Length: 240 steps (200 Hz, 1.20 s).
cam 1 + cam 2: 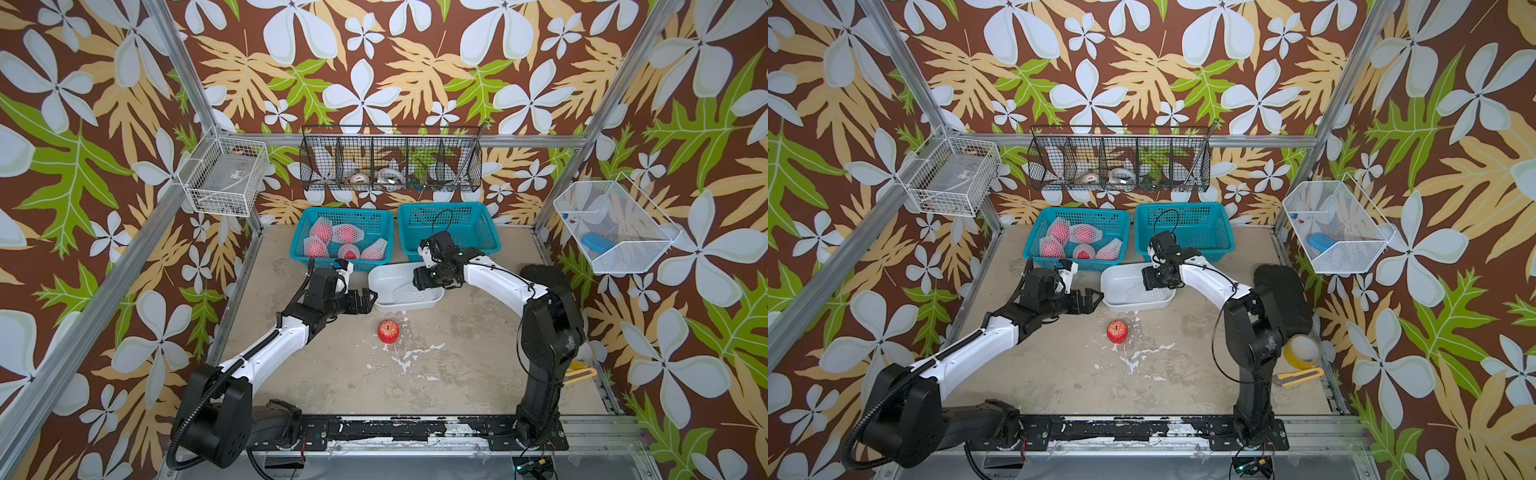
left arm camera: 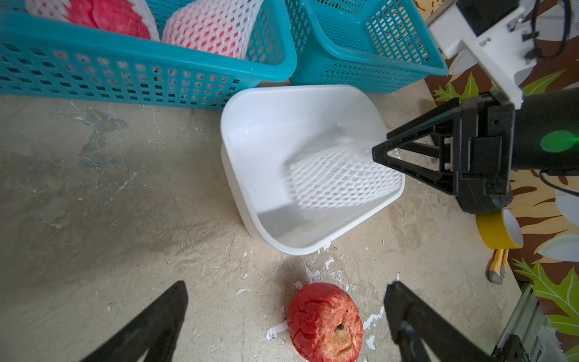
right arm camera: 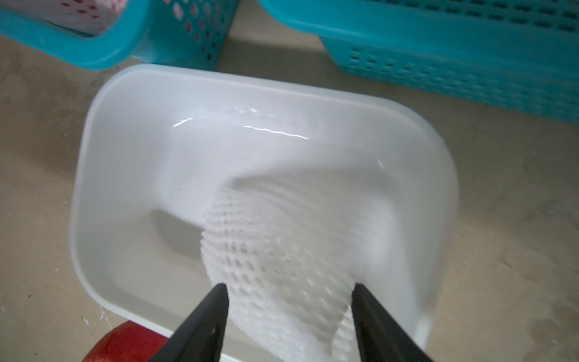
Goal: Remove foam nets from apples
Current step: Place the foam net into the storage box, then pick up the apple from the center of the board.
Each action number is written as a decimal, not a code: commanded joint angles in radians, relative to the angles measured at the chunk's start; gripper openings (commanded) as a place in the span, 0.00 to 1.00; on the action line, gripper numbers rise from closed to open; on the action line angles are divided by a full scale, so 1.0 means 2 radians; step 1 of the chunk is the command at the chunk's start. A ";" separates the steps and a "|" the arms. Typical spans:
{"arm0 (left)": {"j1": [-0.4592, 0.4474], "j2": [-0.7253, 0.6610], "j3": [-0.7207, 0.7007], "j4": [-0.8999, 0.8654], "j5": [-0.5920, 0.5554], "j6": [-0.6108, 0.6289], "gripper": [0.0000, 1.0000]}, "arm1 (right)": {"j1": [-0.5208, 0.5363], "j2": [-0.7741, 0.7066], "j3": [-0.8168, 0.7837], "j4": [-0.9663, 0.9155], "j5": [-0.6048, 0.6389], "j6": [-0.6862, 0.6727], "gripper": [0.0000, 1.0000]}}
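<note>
Both top views hang high over the white tub (image 1: 382, 282) (image 1: 1115, 282), on my base's side of it, looking steeply down on the whole bench (image 1: 457, 353). My left wrist camera looks past my left claw (image 2: 286, 285) toward the tub from near it. My right wrist camera sits close above the tub, behind my right claw (image 3: 289, 285). All four views share the tub.

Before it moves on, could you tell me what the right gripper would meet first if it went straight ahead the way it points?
Probably the foam net in the white tub, right ahead of the right gripper; blur hides how close it is.
</note>
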 commanded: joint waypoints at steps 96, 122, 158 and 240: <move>0.025 -0.037 -0.017 -0.015 -0.014 -0.002 1.00 | 0.123 -0.132 -0.097 -0.038 -0.016 -0.019 0.93; 0.025 -0.038 -0.028 -0.005 -0.018 -0.008 1.00 | 0.167 -0.160 -0.151 0.005 -0.035 0.013 1.00; 0.026 -0.047 -0.044 0.005 -0.016 -0.017 1.00 | 0.187 -0.119 -0.141 -0.007 -0.025 0.030 1.00; 0.025 -0.079 -0.076 0.013 -0.029 -0.028 1.00 | 0.193 -0.026 -0.124 0.028 0.002 0.037 1.00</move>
